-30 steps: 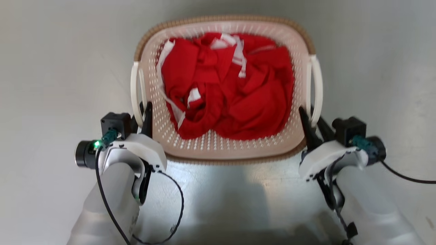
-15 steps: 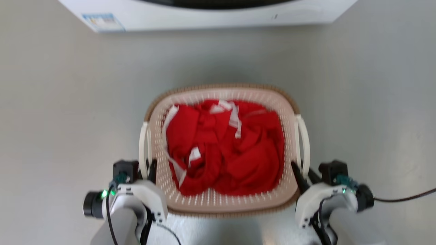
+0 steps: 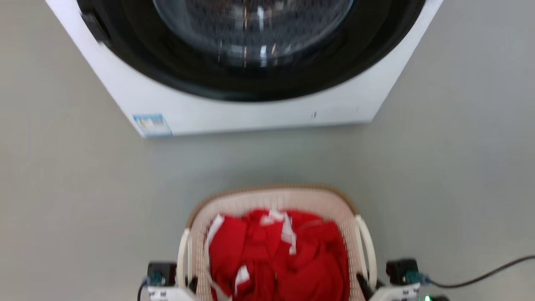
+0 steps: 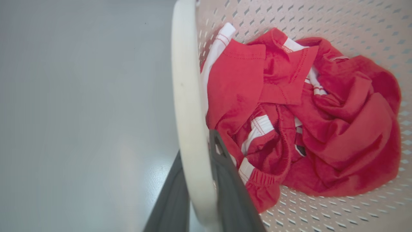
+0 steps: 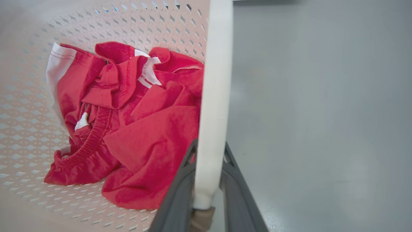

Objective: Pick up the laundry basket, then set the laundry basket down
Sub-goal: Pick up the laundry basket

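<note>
Pinching the laundry basket [image 3: 271, 191] by its white loop handles, the left gripper [image 4: 196, 145] and right gripper [image 5: 210, 145] each set one finger either side of a handle. The basket holds red clothes [image 3: 288, 259] and sits between the grippers over the grey floor [image 3: 83, 188], apart from the washing machine [image 3: 250, 115]. I cannot tell if it touches the floor.

The laundry basket [image 3: 267, 200] (red clothes [image 3: 292, 259] inside) sits near the washing machine [image 3: 250, 115].

White washing machine [image 3: 250, 113], grey floor [image 3: 62, 188]
</note>
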You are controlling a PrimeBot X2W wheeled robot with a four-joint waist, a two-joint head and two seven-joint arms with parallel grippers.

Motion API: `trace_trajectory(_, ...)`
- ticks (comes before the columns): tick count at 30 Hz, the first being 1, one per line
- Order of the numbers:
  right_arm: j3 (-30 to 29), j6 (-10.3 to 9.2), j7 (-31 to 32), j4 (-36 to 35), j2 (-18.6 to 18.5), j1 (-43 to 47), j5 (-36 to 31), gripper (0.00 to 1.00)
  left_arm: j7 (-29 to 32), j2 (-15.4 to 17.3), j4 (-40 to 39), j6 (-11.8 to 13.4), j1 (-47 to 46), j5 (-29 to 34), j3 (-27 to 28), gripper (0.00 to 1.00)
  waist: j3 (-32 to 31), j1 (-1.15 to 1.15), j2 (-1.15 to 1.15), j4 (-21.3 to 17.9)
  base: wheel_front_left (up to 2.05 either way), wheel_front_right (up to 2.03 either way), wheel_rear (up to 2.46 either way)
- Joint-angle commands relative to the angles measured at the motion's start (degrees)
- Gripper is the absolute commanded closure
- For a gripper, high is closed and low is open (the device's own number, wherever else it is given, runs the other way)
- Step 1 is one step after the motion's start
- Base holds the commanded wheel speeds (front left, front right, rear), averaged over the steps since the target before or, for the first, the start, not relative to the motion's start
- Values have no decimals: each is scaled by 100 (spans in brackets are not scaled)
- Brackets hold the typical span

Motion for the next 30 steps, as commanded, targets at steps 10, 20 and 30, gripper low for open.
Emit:
trace_trajectory(10,654,42,224,142,-115,590,504,100,224,257,185,-69,681,-382,-200,100,-1646,0,0,-263,0,0,0)
trace_trajectory(20,917,42,343,190,-115,521,875,100,373,257,271,-72,643,-505,-392,100,-1832,0,0,-322,0,0,0)
trace_trajectory(30,1093,42,240,295,-115,342,1141,100,370,257,391,-72,524,-569,-456,100,-1766,0,0,-312,0,0,0)
